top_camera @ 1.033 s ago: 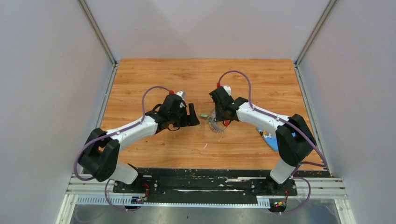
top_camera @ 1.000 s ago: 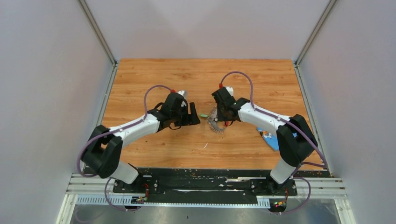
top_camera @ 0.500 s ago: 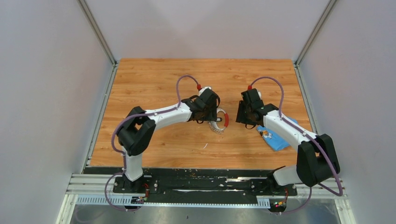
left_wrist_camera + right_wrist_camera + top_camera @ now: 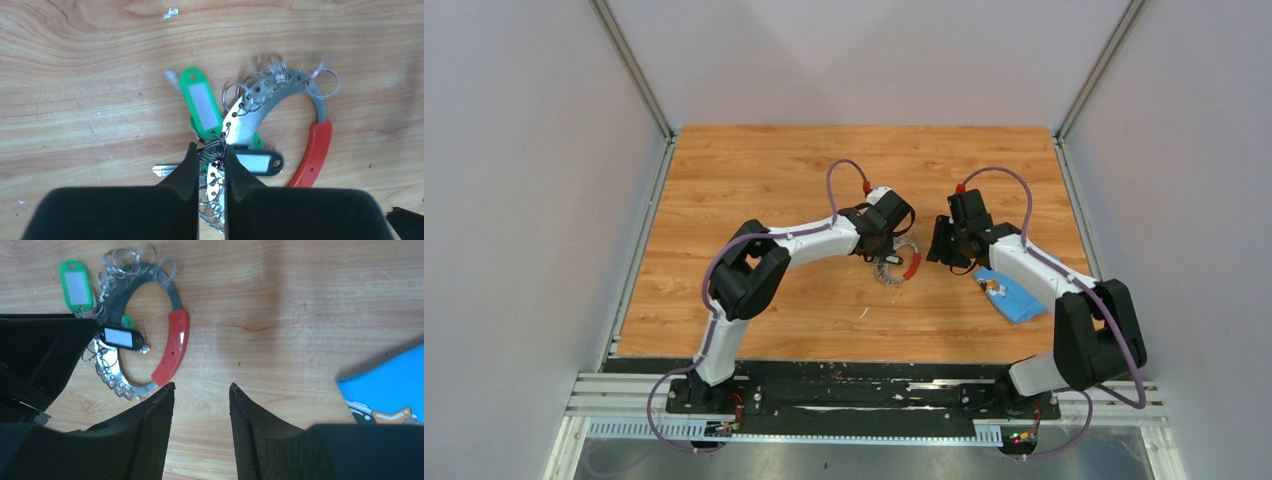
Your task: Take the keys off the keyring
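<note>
The keyring (image 4: 280,95) lies flat on the wooden table, a thin silver band hung with small wire loops and a red sleeve (image 4: 314,152) on one arc. The keys hang from it: a green-tagged one (image 4: 201,105), a black-tagged one (image 4: 256,162) and a bare silver blade (image 4: 164,170). My left gripper (image 4: 210,149) is shut on the ring's silver band and its loops, and from above the left gripper (image 4: 887,256) covers the keyring's (image 4: 902,268) left side. My right gripper (image 4: 201,386) stands open just right of the red sleeve (image 4: 172,347), holding nothing.
A blue cloth (image 4: 1016,296) with a small orange and white item on it lies right of the ring, under the right forearm; its corner (image 4: 385,380) shows in the right wrist view. White specks (image 4: 863,313) dot the wood. Metal rails border the table.
The left arm swung right onto the keyring and its jaws closed on the band. The right gripper let go of the ring, backed off to the right and opened wider.
</note>
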{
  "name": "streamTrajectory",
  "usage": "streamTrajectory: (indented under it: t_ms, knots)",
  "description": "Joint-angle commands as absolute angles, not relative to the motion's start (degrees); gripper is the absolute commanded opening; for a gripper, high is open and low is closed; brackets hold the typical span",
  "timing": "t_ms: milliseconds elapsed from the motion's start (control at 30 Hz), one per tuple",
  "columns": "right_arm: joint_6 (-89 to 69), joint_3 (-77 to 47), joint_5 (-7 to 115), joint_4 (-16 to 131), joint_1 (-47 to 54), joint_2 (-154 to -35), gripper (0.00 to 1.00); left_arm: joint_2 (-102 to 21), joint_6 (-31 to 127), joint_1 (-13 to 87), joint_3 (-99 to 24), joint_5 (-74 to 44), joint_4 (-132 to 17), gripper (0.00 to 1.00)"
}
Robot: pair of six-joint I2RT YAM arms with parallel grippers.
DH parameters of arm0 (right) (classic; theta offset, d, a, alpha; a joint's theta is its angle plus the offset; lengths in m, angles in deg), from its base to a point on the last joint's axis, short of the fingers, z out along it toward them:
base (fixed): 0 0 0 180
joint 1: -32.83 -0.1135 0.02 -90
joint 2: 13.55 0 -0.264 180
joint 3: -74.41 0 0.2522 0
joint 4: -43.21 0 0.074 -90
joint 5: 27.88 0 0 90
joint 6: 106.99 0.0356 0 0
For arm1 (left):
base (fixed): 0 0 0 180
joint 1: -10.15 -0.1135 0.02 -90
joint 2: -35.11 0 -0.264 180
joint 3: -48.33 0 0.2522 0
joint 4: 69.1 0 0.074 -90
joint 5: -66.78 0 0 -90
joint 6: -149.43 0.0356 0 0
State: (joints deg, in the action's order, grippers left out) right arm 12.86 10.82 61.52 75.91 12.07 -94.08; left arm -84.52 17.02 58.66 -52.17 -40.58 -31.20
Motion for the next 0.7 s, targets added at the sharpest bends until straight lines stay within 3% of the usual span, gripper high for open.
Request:
streamTrajectory:
  t_ms: [0,233,367,667]
  knots:
    - [11.7,12.2,54.3,73.0,14.8,-96.5,0.48,-86.3,17.5,57.6,-50.5,-37.5,-31.4,0.00]
    - [15.1,14.7,43.3,63.9,17.2,-99.6,0.57,-80.4,16.7,51.7,-40.6,-22.9,-41.1,0.00]
    - [18.3,14.8,40.8,61.8,17.3,-102.5,0.56,-79.6,15.9,48.4,-37.4,-15.1,-43.7,0.00]
    - [24.7,14.2,37.1,53.3,17.1,-110.5,0.52,-80.6,16.6,47.1,-36.2,-9.8,-44.3,0.00]
